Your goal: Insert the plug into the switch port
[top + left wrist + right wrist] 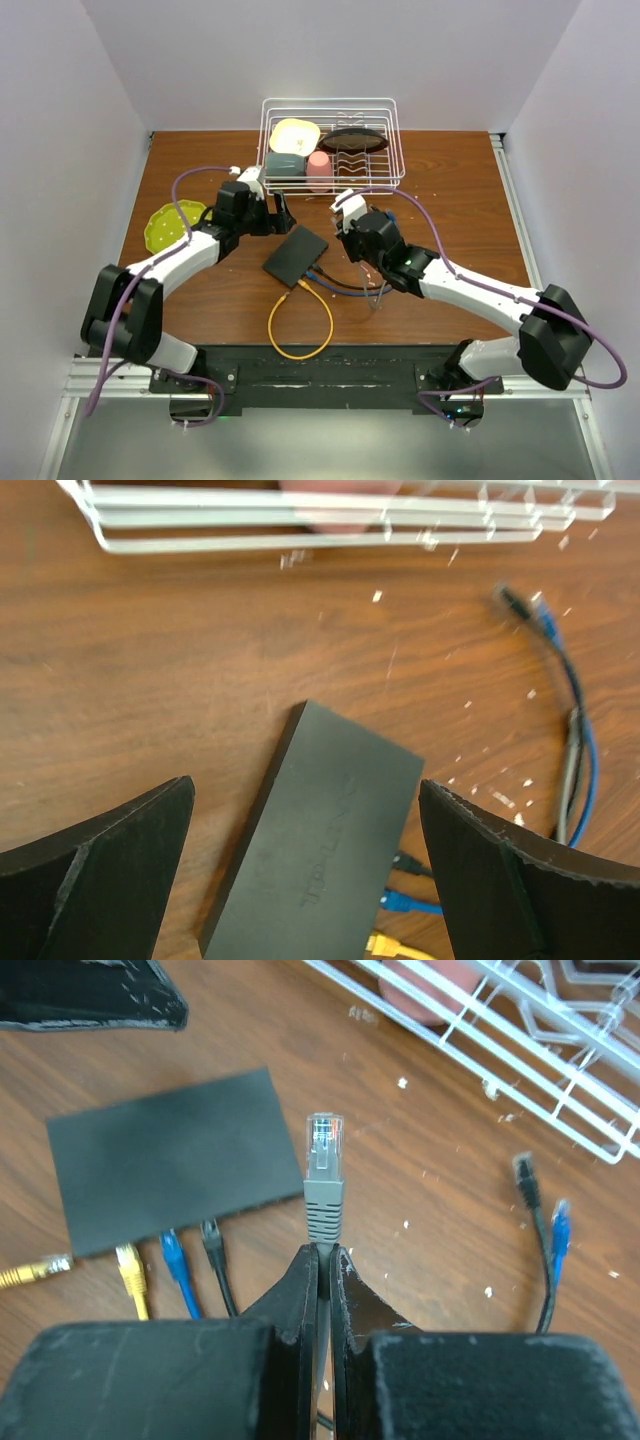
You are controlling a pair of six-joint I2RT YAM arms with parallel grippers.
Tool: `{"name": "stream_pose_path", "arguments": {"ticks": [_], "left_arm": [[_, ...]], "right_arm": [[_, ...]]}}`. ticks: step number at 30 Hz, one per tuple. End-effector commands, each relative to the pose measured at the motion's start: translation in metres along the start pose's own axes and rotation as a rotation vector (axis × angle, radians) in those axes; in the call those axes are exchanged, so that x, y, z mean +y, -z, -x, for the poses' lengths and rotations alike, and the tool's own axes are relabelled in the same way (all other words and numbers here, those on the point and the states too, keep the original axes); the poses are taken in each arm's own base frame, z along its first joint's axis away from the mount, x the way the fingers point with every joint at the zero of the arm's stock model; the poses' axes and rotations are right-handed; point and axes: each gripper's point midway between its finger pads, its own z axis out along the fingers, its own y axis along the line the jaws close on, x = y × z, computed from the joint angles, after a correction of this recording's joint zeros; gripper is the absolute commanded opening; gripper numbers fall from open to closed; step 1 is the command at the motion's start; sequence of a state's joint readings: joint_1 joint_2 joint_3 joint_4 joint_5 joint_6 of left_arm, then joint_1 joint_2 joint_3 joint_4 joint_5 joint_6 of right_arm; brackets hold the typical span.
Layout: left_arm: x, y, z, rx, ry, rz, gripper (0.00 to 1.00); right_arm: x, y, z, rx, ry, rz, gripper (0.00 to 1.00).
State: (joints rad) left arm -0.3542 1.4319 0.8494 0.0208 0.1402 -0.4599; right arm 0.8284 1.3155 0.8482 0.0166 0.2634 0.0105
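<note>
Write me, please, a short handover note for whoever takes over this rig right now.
Left gripper: jaws open, empty, near the switch.
Right gripper: jaws shut on the grey plug, beside the switch, not inserted.
Done: plug picked up; yellow, blue and black plugs already at the switch's edge.
Left: align with a port, push in.

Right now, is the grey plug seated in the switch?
No, the right gripper holds the grey plug beside the switch, not in it.
</note>
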Motion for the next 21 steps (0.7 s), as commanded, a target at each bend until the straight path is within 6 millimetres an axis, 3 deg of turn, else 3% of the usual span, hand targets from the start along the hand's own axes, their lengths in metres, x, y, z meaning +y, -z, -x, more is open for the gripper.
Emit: {"name": "stream_pose_path", "arguments": {"ticks": [1,9,14,21], "left_arm": [[-0.009,-0.02,0.001,0.022,-0.008,-0.08,1.0],[-0.01,-0.051,-0.038,0.133,0.044,-0.155,0.97],[-0.018,-0.06,-0.046,0.156,0.057,-0.215,0.99],[-0.032,-0.062,-0.05,0.172,0.042,-0.28,0.99]], "right_arm": [[0.01,-0.003,-0.033,0.127,0.019,0.058,0.0],[0.03,-0.008,-0.069,0.281,-0.07,0.115,0.0],[0.036,-0.005,-0.099,0.365,-0.124,0.124,0.0],[0.031,-0.003,-0.109,0.378,-0.156,0.081,0.0]]}}
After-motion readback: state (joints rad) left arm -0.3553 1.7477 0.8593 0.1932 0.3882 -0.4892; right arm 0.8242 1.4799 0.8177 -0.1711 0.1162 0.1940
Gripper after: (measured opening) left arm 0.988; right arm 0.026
